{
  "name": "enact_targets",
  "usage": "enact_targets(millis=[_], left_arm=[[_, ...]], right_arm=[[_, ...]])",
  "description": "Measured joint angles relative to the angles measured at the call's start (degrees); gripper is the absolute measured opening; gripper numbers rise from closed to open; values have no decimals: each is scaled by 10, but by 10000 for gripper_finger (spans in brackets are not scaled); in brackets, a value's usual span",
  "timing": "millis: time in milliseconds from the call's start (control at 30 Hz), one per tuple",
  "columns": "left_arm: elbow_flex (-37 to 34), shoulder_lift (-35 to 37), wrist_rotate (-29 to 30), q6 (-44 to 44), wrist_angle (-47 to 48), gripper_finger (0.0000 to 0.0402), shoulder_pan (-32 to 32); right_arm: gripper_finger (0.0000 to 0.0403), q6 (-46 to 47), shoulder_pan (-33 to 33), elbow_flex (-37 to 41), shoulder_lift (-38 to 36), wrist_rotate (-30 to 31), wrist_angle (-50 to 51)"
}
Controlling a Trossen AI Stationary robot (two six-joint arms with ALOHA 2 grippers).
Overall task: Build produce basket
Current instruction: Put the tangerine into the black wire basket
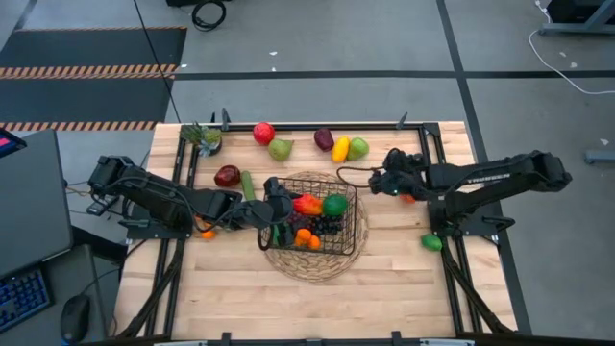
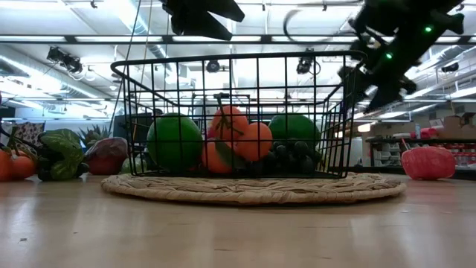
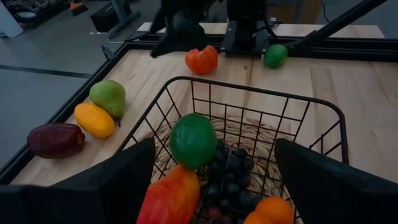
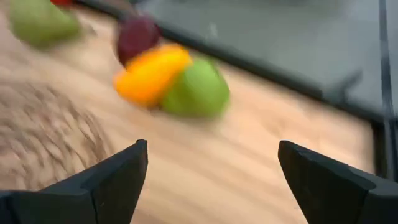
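- Two fingers of the right end effector [image 4: 211,180] are seen spread apart, empty.
- Just ahead, a green pear [image 4: 198,92] and yellow lemon [image 4: 149,74] lie touching on the tabletop [image 4: 249,162].
- Farther off, the left end effector [image 1: 274,213] is held open over the basket [image 1: 312,219], already part-filled.
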State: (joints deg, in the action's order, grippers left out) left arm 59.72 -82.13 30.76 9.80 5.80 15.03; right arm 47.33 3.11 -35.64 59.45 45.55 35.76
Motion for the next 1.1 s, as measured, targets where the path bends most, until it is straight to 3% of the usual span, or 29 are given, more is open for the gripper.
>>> enact_targets(millis=[267, 600, 833, 1100], left_arm=[[0, 0, 0, 0, 0, 336, 0], [0, 0, -2, 0, 2, 336, 0], [0, 0, -10, 4, 3, 336, 5], [0, 0, -12, 12, 3, 336, 17]], right_arm=[[364, 111, 9, 0, -6, -83, 127], [364, 170, 9, 0, -5, -197, 220], [359, 188, 7, 0, 8, -225, 257], [354, 201, 7, 2, 89, -236, 261]])
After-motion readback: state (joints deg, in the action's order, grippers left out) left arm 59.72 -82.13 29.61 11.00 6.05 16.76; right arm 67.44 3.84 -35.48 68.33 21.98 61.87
